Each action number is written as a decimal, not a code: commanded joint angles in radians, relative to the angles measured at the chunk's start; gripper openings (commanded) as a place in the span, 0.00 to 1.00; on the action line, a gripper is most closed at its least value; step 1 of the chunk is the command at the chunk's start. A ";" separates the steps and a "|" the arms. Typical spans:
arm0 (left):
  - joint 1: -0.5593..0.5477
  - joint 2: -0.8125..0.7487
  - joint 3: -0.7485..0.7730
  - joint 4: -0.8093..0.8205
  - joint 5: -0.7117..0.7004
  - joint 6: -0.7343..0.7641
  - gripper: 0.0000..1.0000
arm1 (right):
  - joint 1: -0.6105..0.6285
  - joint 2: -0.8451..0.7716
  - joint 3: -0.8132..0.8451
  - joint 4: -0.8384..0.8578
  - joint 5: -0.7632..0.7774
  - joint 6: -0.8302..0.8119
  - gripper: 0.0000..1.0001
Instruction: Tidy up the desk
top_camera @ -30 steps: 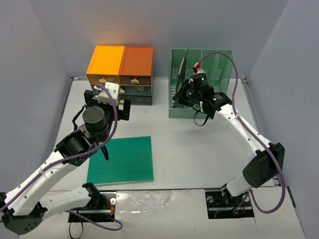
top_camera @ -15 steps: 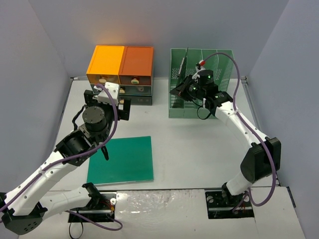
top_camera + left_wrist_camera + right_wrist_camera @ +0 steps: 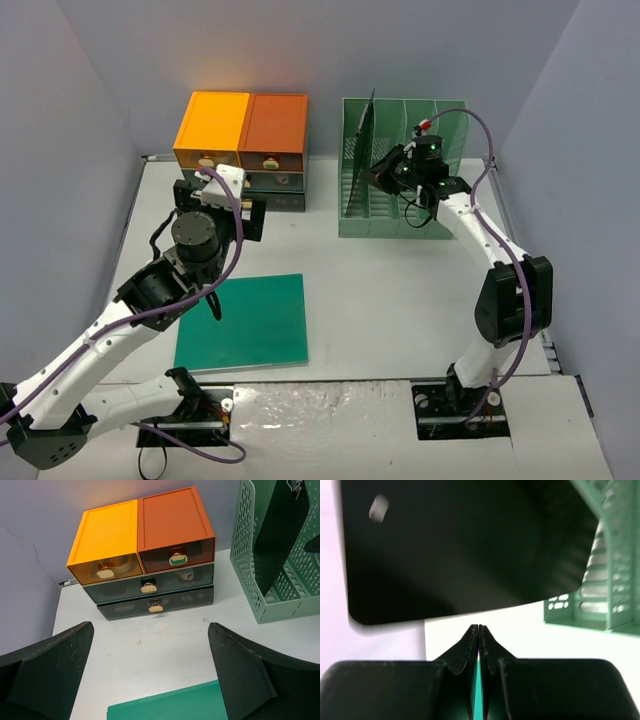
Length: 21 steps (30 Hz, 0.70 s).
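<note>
**Now, a folder standing in the rack**

Nearest you, the white desk (image 3: 400, 300) spans the walled bay. A green folder (image 3: 243, 322) lies flat on it toward the near-left corner. Your left gripper (image 3: 150, 627) hangs over the desk left of middle. Its fingers are spread wide with nothing between them, and it faces the drawer unit (image 3: 145, 545) at the far edge. Toward the far-right corner, your right gripper (image 3: 476, 630) is shut on nothing, just beside a dark folder (image 3: 363, 130). That folder stands nearly upright in the leftmost slot of the green file rack (image 3: 400, 226).

Right gripper (image 3: 385, 172) at the green file rack (image 3: 440, 215), dark folder (image 3: 363, 135) upright just beside its fingers, left gripper (image 3: 220, 203) facing the drawer unit (image 3: 243, 125) just ahead, flat green sheet (image 3: 250, 320) behind it on the desk (image 3: 400, 300).
</note>
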 commanded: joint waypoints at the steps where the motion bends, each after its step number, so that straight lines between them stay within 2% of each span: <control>1: -0.007 0.004 0.045 0.055 -0.010 0.016 0.97 | -0.023 -0.008 0.069 0.085 -0.040 0.031 0.00; 15: -0.007 0.018 0.057 0.056 -0.005 0.014 0.97 | 0.062 -0.135 -0.099 0.107 -0.038 0.087 0.00; 18: -0.007 0.006 0.046 0.049 -0.013 -0.008 0.97 | 0.101 -0.193 -0.145 0.038 -0.037 0.060 0.00; 21: -0.007 0.004 0.046 -0.028 -0.086 -0.078 0.97 | 0.143 -0.252 -0.225 -0.033 -0.041 0.045 0.01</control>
